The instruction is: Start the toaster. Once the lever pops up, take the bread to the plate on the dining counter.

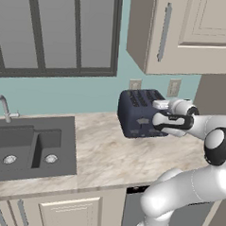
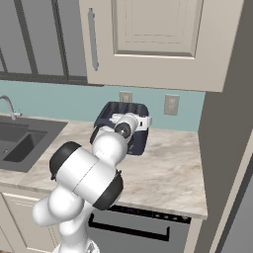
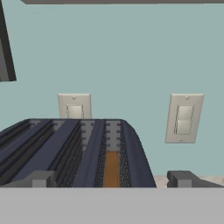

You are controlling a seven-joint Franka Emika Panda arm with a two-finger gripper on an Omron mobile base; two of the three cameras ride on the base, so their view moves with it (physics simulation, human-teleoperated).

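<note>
A navy toaster sits far back on the marble counter, bread down in its rightmost slot, the wide-open, empty gripper poised near; starting step, needing the lever pressed down.

A: Where did the toaster stand?

B: On the counter, back against the wall, with the sink set into the counter well off at its nine o'clock.

A: And behind it?

B: Two wall plates: one outlet at twelve o'clock, one switch toward two o'clock. A wall cabinet hung above.

A: The bread?

B: Down in the slot nearest three o'clock, seen from the hand.

A: The claw?

B: At the toaster's front, six o'clock side, fingers spread wide to either side.
</note>
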